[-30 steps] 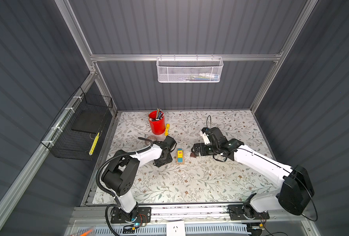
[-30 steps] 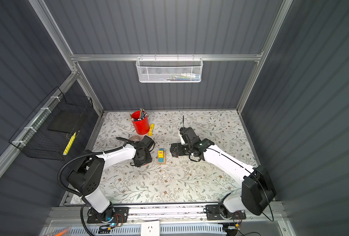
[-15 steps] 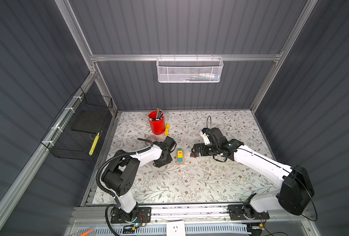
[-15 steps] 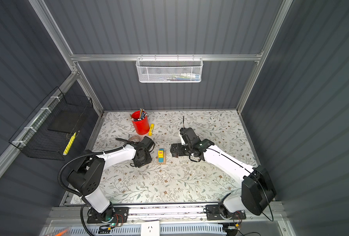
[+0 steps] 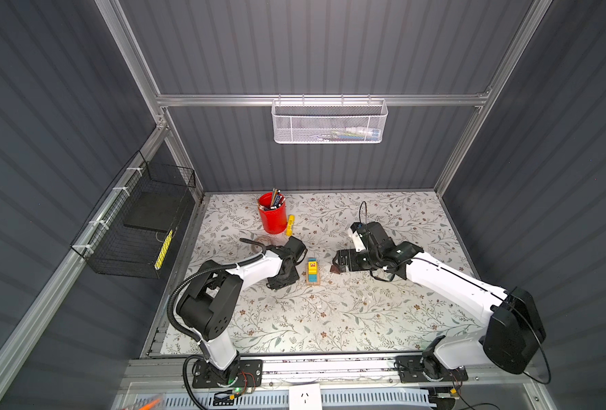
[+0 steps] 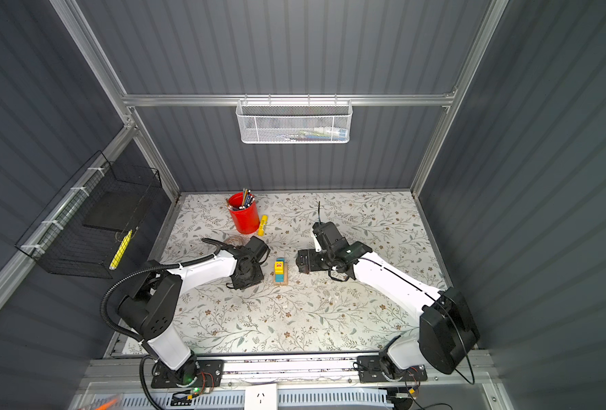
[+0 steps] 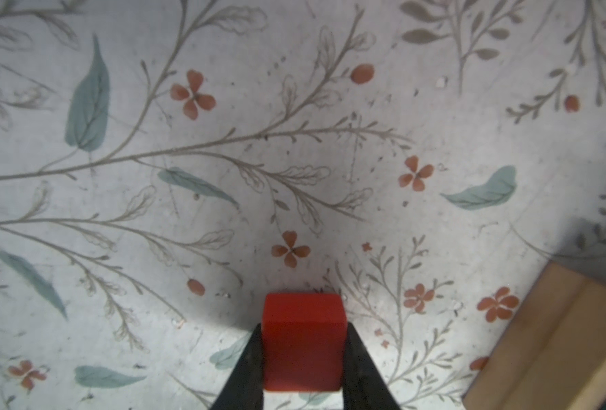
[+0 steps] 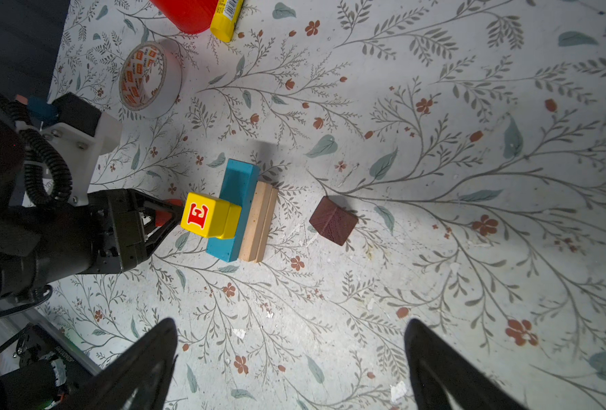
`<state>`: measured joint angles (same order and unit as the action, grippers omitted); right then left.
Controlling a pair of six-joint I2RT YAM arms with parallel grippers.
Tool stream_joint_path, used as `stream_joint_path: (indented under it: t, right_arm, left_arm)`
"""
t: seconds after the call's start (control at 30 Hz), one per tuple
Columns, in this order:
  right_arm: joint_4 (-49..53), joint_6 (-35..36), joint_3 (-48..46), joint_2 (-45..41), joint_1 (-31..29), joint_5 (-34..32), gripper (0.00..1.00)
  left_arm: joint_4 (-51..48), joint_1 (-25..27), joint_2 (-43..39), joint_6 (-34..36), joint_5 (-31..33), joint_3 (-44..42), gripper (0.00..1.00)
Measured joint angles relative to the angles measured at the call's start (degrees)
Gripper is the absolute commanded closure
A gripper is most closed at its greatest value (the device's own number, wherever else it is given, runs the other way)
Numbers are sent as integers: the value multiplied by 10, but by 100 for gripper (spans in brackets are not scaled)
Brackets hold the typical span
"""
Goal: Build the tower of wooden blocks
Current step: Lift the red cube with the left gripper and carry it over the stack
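The wood block tower (image 5: 312, 271) (image 6: 279, 271) stands mid-table: tan oblongs (image 8: 259, 223) below, a blue oblong (image 8: 237, 198) on them, and a yellow cube with a red E (image 8: 211, 220) on top. Just left of it, my left gripper (image 7: 304, 326) (image 5: 285, 280) is low at the table, shut on a red cube (image 7: 303, 340). A tan oblong (image 7: 557, 340) shows at the edge of the left wrist view. My right gripper (image 8: 291, 340) (image 5: 340, 262) hangs open and empty right of the tower. The dark brown roof-shaped piece (image 8: 333, 220) lies between the two.
A red pen cup (image 5: 272, 213) and a yellow marker (image 5: 290, 225) stand behind the left gripper, with a tape roll (image 8: 149, 80) nearby. A white mesh basket (image 5: 330, 120) hangs on the back wall. A black wire basket (image 5: 142, 227) hangs on the left wall.
The left gripper's jaws have closed in onto the red cube. Neither arm has visibly shifted, and the right gripper has stayed open.
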<state>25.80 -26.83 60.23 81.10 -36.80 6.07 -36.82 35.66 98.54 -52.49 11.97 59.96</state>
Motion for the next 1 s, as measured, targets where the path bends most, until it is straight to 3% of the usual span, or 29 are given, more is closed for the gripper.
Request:
stream_joint_path:
  t: [0.5, 1.0]
  right_arm:
    - [42, -6, 5, -10, 23, 9, 1]
    - [24, -27, -23, -12, 54, 43, 1]
  left_arm:
    - [-89, 23, -79, 65, -30, 112, 79]
    - [-128, 71, 6, 67, -60, 237, 78]
